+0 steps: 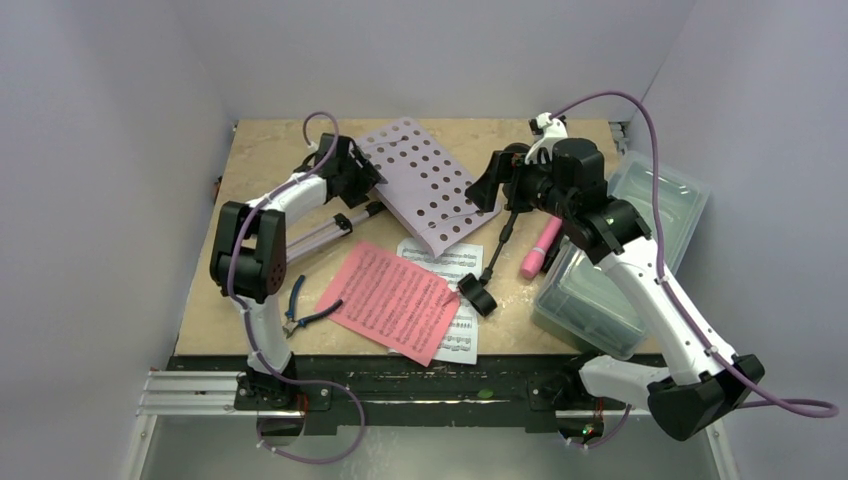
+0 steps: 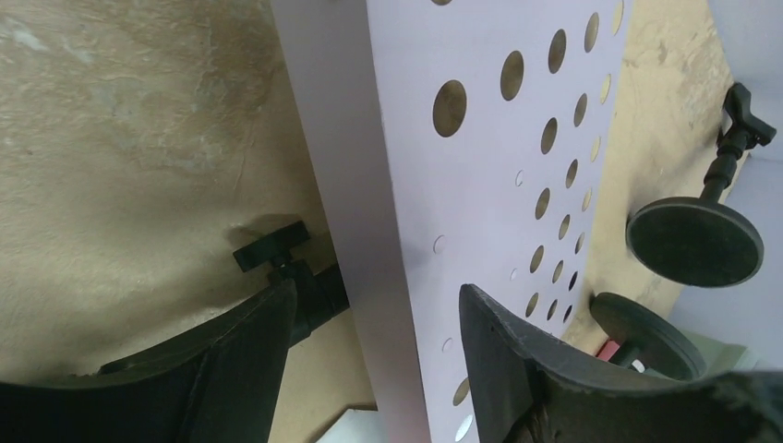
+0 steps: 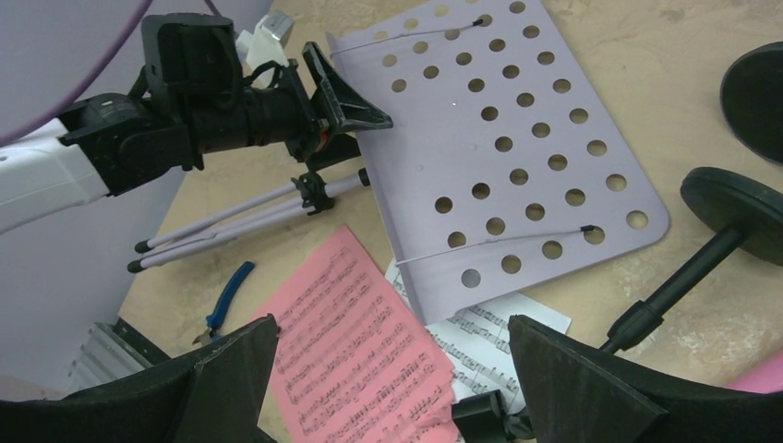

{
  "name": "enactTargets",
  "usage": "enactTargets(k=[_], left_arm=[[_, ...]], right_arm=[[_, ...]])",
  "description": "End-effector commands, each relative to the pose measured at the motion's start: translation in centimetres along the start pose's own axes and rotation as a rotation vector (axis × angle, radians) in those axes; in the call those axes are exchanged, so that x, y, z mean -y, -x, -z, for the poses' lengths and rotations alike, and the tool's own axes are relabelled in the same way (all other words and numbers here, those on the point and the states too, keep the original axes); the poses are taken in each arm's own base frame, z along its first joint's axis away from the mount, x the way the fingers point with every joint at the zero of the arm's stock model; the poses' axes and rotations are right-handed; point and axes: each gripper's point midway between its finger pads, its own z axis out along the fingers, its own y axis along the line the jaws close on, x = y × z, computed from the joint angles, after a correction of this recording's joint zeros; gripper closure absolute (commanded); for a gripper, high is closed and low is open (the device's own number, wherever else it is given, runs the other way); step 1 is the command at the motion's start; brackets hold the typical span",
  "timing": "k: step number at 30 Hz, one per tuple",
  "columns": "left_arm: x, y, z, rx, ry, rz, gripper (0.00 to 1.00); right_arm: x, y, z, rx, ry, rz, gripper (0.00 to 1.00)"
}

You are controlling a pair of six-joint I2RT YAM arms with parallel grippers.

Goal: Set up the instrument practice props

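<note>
The lavender perforated music desk (image 1: 425, 185) lies flat on the table, its slim tripod legs (image 1: 325, 233) folded out to the left. My left gripper (image 1: 372, 180) is open, and its jaws straddle the desk's left edge (image 2: 406, 185) with a gap on each side. My right gripper (image 3: 392, 323) hangs open above the desk's right edge, holding nothing. A pink microphone (image 1: 540, 248) lies right of the desk. Beside it lies a black pole (image 3: 674, 286) with a round base (image 3: 734, 198).
Blue-handled pliers (image 1: 305, 310) lie near the front left. A clear plastic tub (image 1: 620, 265) stands at the right edge under my right arm. A second round black base (image 2: 694, 242) shows right of the desk. White walls close in both sides.
</note>
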Motion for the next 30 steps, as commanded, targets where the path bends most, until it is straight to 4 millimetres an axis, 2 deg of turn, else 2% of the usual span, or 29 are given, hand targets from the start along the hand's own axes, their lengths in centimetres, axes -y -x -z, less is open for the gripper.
enactTargets(k=[1,9,13,18,22,24,27,30], left_arm=[[1.2,0.1,-0.9,-0.008,-0.109,-0.039,0.37],[0.7,-0.7,-1.9,-0.039,-0.149,-0.021,0.42],[1.2,-1.1,-1.8,-0.068,-0.195,-0.030,0.50],[3.4,0.9,0.1,-0.023,-0.330,-0.046,0.68],[5.1,2.7,2.6,-0.004,-0.449,-0.017,0.88],[6.5,3.6,4.5,0.016,-0.532,-0.016,0.92],[9.7,5.5,8.6,0.071,-0.656,-0.035,0.97],[13.4,7.5,13.9,0.147,-0.773,-0.066,1.00]], right_arm=[[-1.6,1.3,0.3,0.030,0.068,-0.022,0.01],[-1.7,0.8,0.4,0.029,0.080,-0.041,0.01],[-2.2,0.3,0.2,0.015,0.112,-0.057,0.01],[-2.5,-0.8,0.0,-0.006,0.148,-0.093,0.01],[-2.7,-1.7,-0.2,-0.003,0.181,-0.124,0.01],[-3.2,-2.0,-0.2,-0.008,0.206,-0.139,0.01],[-3.6,-2.0,0.0,-0.010,0.234,-0.155,0.01],[-4.0,-1.8,0.2,0.004,0.250,-0.168,0.01]])
